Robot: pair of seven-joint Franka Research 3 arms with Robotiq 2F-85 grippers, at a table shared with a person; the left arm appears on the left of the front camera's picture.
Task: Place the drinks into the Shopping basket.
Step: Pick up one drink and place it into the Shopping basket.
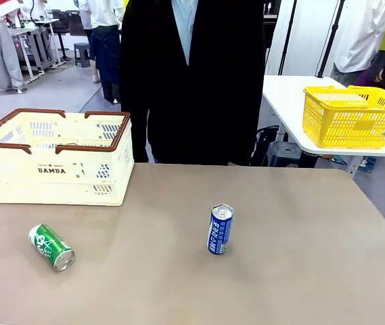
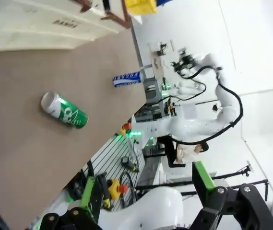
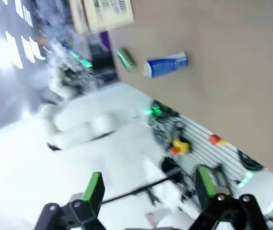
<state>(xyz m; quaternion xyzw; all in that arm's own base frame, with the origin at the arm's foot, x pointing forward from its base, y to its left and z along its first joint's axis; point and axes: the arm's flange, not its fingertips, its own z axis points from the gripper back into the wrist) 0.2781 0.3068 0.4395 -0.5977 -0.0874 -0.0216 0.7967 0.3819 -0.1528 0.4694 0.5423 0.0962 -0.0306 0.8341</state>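
Two sets of fingers, both spread wide, nothing held. Left fingers (image 2: 89, 191) hang back off the near edge of the bench (image 1: 314, 257), well apart from both drinks; right fingers (image 3: 94, 188) are out at the bench's right side, also well apart from them.

Green can (image 1: 51, 248) lies on its side, near left of the bench. Its long axis runs diagonally, silver top toward near-right. It is on the left arm's side, so I judge it the left arm's pick, closing across the axis, not along it.

Blue can (image 1: 220, 229) stands upright near mid-bench, slightly right, well apart from the green; likely the right arm's.

Shopping basket (image 1: 16, 177) sits far left, beyond the green can, both drinks outside it. A person (image 1: 192, 88) stands at the far edge.
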